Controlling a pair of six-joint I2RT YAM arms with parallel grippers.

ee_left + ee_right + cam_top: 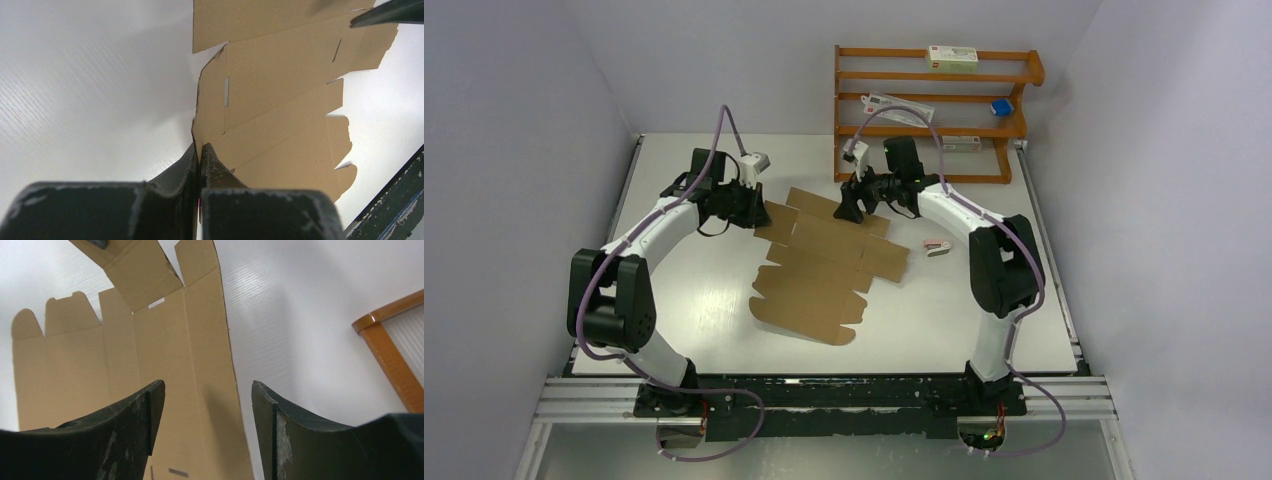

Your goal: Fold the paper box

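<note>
Top external view: the flat paper box (824, 268) lies mid-table, with the left gripper (758, 212) clenched on its far left flap and the right gripper (849, 212) spread open over its far edge.

My left arm (646, 232) reaches forward and bends inward, and my left gripper (200, 149) is pinched tight on an edge of the paper box (280, 100). My right arm (969, 215) curls in from the opposite side, wrist low, my right gripper (207, 390) spread wide.
</note>
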